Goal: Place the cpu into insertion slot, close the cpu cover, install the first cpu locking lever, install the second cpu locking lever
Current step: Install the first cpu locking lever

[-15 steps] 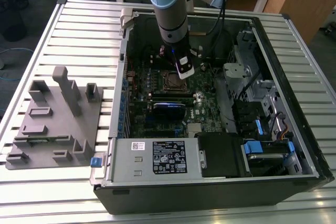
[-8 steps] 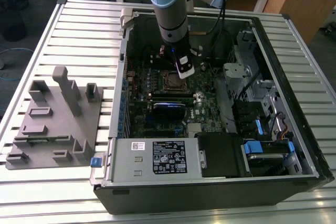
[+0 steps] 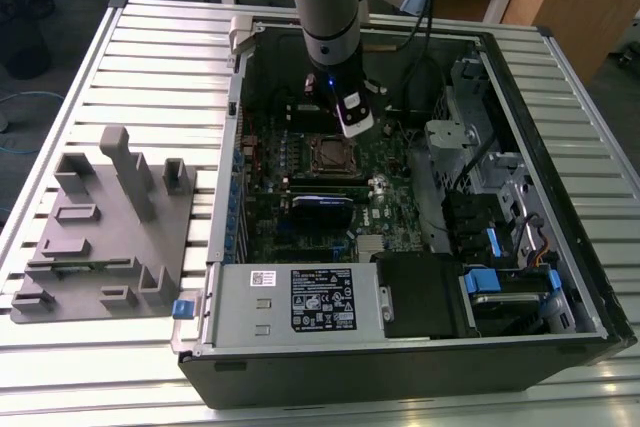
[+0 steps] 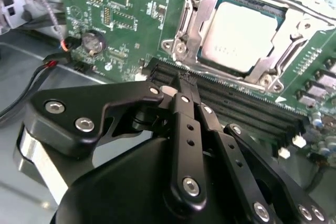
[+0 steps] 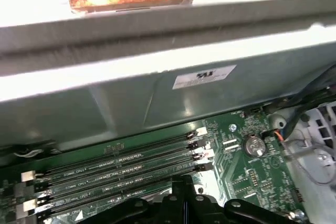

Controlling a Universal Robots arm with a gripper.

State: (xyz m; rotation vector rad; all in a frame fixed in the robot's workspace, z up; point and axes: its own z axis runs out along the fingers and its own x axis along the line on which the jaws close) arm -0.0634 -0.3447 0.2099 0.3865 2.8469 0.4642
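The cpu [image 4: 239, 32], a flat square chip with a pale grey metal top, lies in the insertion slot [image 3: 330, 154] on the green board. The silver cpu cover [image 4: 195, 22] lies flat around the chip, which shows through its window. I cannot make out how the locking levers stand. In the second wrist view my gripper [image 4: 185, 82] has its black fingers [image 4: 187, 129] shut together with nothing between them. Their tips hover over the long black memory slots [image 4: 247, 111], beside the socket. In the exterior view the gripper [image 3: 357, 127] hangs inside the open computer case, just above and to the right of the socket.
The case walls [image 5: 157, 87] enclose the board. A power supply [image 3: 300, 297] sits at the front, and a drive cage with cables [image 3: 500, 207] on the exterior view's right. A grey fixture tray [image 3: 110, 227] lies on the slatted table to the left. A coin battery [image 4: 93, 40] sits near the memory slots.
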